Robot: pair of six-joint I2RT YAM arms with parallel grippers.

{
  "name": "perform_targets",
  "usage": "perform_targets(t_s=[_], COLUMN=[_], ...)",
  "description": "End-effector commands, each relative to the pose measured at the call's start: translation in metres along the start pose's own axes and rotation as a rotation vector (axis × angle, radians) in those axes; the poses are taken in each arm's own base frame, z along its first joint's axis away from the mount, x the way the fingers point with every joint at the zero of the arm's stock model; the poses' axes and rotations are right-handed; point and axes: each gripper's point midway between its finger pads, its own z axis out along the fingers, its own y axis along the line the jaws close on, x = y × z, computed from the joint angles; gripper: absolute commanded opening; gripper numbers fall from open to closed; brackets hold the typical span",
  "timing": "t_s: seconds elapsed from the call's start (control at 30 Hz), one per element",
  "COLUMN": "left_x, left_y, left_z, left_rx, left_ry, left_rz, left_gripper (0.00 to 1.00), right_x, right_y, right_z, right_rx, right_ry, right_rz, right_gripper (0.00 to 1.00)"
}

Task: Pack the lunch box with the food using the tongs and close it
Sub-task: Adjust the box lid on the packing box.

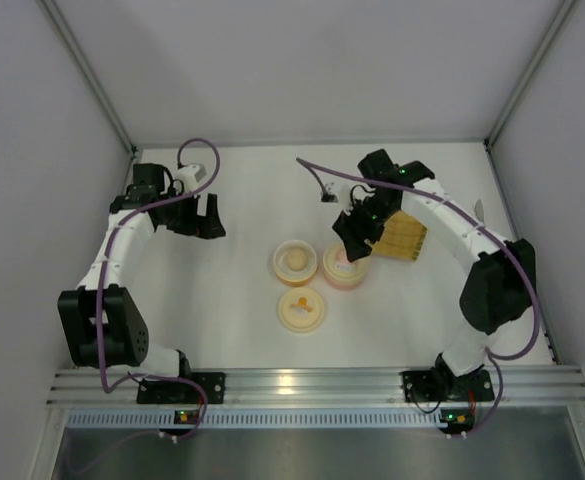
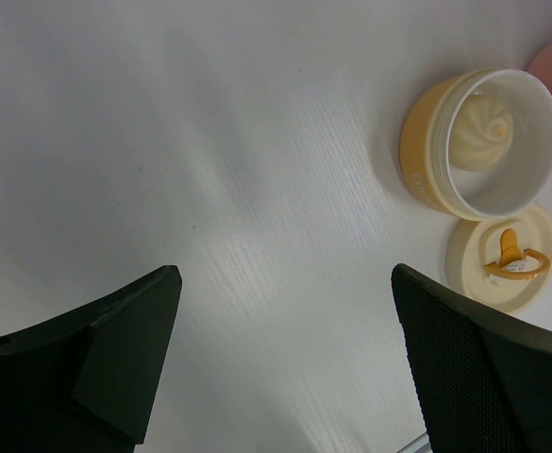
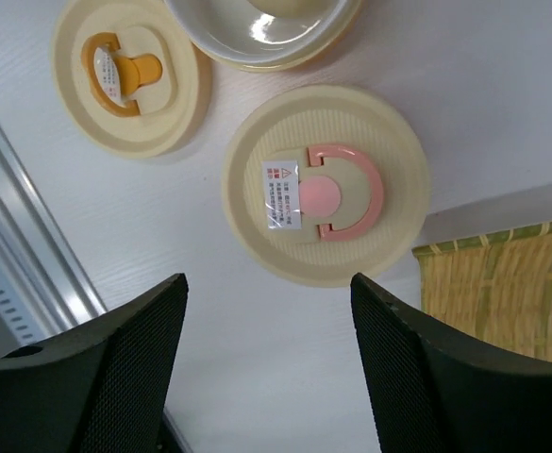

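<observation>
The pink tub [image 1: 343, 281] stands closed near the middle of the table, its cream lid [image 3: 257, 226] seated flat on top with a pink half-ring handle and a small sticker facing up. My right gripper [image 3: 266, 363] hangs just above it, jaws spread apart and grasping nothing; the lid lies just beyond my fingertips, not between them. Touching or just beside the pink tub, on my left, is the cream-yellow tub [image 2: 415, 156], uncovered, with the whitish ball [image 2: 478, 132] sitting in it. Its loose lid [image 1: 287, 316] lies flat on the table just nearer to me, orange handle up. To the right of my right gripper lies the yellow ribbed tray [image 3: 502, 288], one edge close to the pink tub.

My left gripper [image 2: 285, 349] is well apart from both tubs, off to the left, jaws released wide over bare tabletop and holding nothing.

The table [image 1: 242, 190] is plain white and matte. Pale grey walls [image 1: 302, 60] close it in on three sides, and an aluminium rail [image 1: 302, 382] runs along the near edge where my arms are bolted.
</observation>
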Motion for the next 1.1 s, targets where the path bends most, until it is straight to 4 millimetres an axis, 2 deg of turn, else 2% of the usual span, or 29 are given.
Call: perform_targets(t_s=[0.0,0.03,0.07,0.1,0.17,0.3,0.5,0.63,0.87,1.0,1.07], left_x=[-0.012,-0.014,-0.014,-0.015,-0.017,-0.021,-0.021,-0.019,-0.017,-0.015,-0.014], left_y=[-0.005,-0.005,-0.005,-0.005,-0.006,-0.007,-0.005,-0.003,0.000,0.001,0.001], left_z=[-0.014,-0.015,-0.015,-0.016,-0.018,-0.022,-0.021,-0.019,-0.015,-0.015,-0.015], left_rx=[-0.008,-0.009,-0.011,-0.015,-0.017,-0.027,-0.032,-0.036,-0.040,-0.044,-0.048], left_ry=[-0.048,-0.052,-0.052,-0.056,-0.063,-0.083,-0.083,-0.078,-0.069,-0.069,-0.072], left_rz=[0.035,0.037,0.031,0.029,0.025,0.037,0.041,0.045,0.045,0.054,0.061], left_gripper=[0.98,0.98,0.98,0.98,0.98,0.98,0.98,0.98,0.98,0.98,0.98], right_x=[-0.013,-0.012,-0.011,-0.009,-0.007,-0.011,-0.017,-0.009,0.020,0.026,0.023], right_y=[-0.012,-0.011,-0.007,-0.011,-0.010,-0.023,-0.029,-0.029,-0.031,-0.030,-0.027], right_z=[0.006,0.011,0.020,0.021,0.029,0.033,0.044,0.059,0.091,0.096,0.094], right_rx=[0.221,0.242,0.254,0.289,0.305,0.375,0.371,0.335,0.282,0.273,0.268], right_ry=[0.006,0.024,0.039,0.055,0.068,0.059,0.054,0.078,0.151,0.160,0.149], right_rz=[-0.152,-0.168,-0.181,-0.179,-0.169,-0.158,-0.162,-0.155,-0.125,-0.120,-0.116], right_gripper=[0.71,0.73,0.85,0.91,0.93,0.93,0.90,0.88,0.83,0.82,0.83])
